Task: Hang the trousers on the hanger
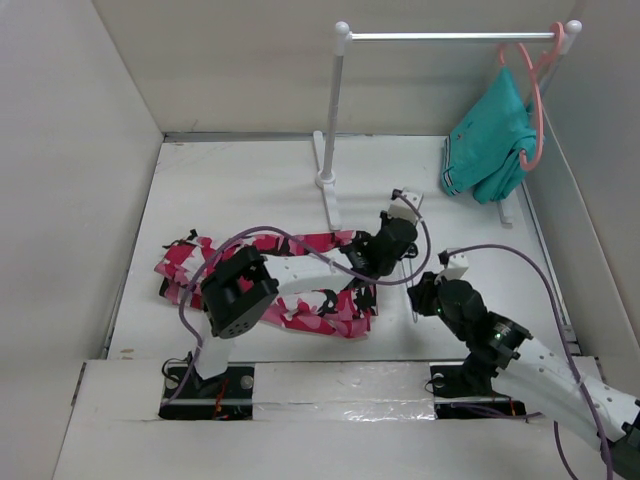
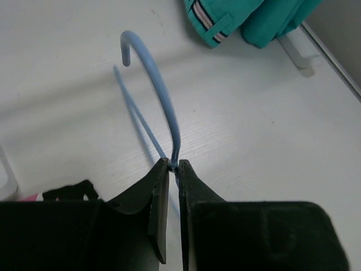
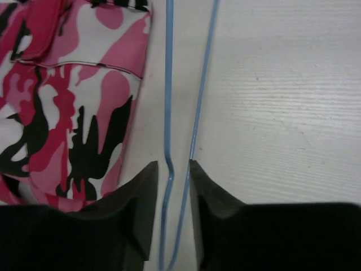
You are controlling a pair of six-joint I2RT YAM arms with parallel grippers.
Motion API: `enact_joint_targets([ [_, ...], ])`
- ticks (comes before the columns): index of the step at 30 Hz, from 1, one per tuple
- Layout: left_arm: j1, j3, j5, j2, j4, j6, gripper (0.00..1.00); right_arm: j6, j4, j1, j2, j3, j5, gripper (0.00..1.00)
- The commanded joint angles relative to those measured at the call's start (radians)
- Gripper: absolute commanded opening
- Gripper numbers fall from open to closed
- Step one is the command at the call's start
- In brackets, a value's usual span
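The trousers, in pink, red, white and black camouflage, lie spread on the table under my left arm. They also show at the left of the right wrist view. The light-blue wire hanger is between the two grippers. My left gripper is shut on the hanger's neck; the hook curves up and away from it. My right gripper is narrowly open around the hanger's end, with two wires running between the fingers.
A white clothes rail stands at the back on a post. A teal garment hangs at its right end on a salmon-pink hanger, and also shows in the left wrist view. Walls close in both sides.
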Motion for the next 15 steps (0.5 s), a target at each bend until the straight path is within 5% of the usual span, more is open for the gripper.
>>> enact_joint_targets([
  [1, 0.012, -0.141, -0.009, -0.125, 0.087, -0.087, 0.0, 0.004, -0.028, 0.026, -0.066, -0.001, -0.047, 0.38],
  [6, 0.012, -0.375, -0.005, -0.247, 0.218, -0.202, 0.0, 0.001, -0.102, 0.046, -0.149, 0.03, -0.096, 0.65],
  [9, 0.0, -0.463, -0.006, -0.296, 0.256, -0.265, 0.0, -0.028, -0.119, 0.046, -0.189, 0.064, -0.111, 0.67],
  [11, 0.0, -0.514, 0.003, -0.335, 0.295, -0.302, 0.0, -0.048, -0.113, 0.046, -0.19, 0.081, -0.126, 0.51],
  [12, -0.009, -0.558, 0.009, -0.346, 0.319, -0.359, 0.0, -0.058, -0.096, 0.046, -0.183, 0.09, -0.131, 0.22],
  [13, -0.021, -0.58, 0.008, -0.357, 0.334, -0.383, 0.0, -0.061, -0.075, 0.046, -0.171, 0.09, -0.136, 0.09],
  [15, -0.038, -0.642, -0.011, -0.38, 0.385, -0.423, 0.0, -0.081, 0.024, 0.046, -0.094, 0.076, -0.156, 0.0],
])
